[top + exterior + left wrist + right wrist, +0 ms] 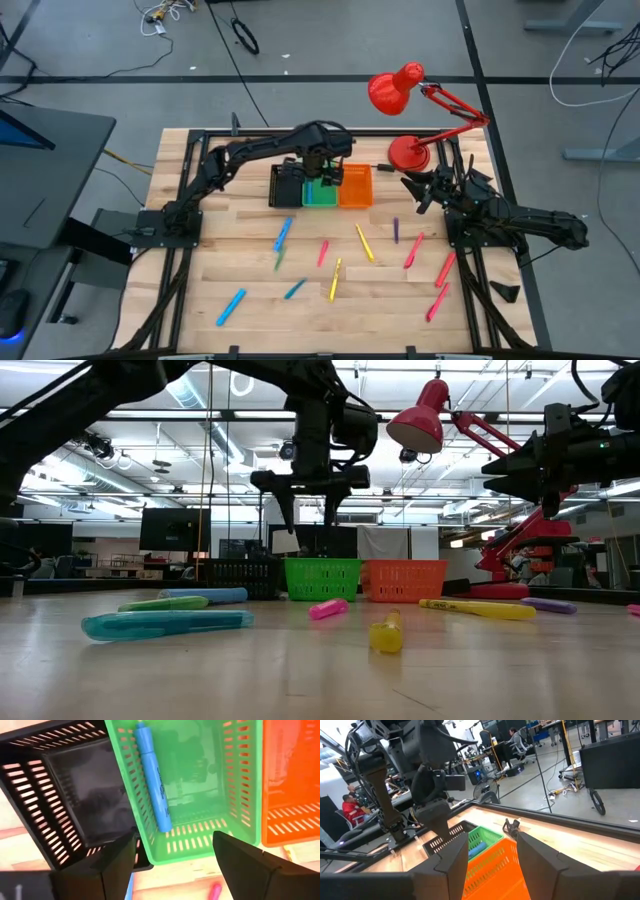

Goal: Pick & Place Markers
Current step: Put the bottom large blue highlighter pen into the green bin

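Observation:
A blue marker (152,780) lies flat on the floor of the green bin (245,785), along the wall next to the black bin (75,795). My left gripper (172,855) hangs open above the green bin (320,192), fingers pointing down, touching nothing; the low view shows it (310,510) well above the bin's rim. Several markers lie flat on the table: blue (283,233), yellow (364,242), pink (413,250), purple (396,230). My right gripper (492,855) waits open and level at the table's right side (415,190), with nothing between its fingers.
The black bin (287,187), green bin and orange bin (355,187) stand side by side at the table's far middle. A red desk lamp (400,90) stands at the far right. More markers lie near the front, blue (231,306) and pink (437,302).

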{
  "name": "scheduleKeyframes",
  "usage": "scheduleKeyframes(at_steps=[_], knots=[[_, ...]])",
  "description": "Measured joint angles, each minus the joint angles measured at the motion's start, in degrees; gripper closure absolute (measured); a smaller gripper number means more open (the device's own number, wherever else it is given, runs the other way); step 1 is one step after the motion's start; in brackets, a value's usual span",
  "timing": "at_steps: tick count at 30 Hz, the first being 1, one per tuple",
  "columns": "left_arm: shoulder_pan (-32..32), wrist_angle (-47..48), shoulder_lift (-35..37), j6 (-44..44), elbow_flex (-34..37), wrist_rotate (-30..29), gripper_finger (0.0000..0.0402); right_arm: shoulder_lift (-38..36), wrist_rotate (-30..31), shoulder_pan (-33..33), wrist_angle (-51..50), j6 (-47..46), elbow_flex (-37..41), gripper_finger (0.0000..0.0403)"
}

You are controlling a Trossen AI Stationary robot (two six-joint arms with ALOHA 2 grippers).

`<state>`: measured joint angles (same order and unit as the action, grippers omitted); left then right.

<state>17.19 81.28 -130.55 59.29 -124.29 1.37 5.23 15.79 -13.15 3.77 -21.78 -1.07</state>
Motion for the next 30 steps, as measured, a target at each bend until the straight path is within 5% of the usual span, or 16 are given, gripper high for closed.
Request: scheduleKeyframes(at_steps=[30], knots=[[-7.8, 8.8, 6.8, -1.4, 0.0, -4.5, 0.0133, 0.0, 0.0, 0.0, 0.0, 0.0, 0.0, 0.0233]])
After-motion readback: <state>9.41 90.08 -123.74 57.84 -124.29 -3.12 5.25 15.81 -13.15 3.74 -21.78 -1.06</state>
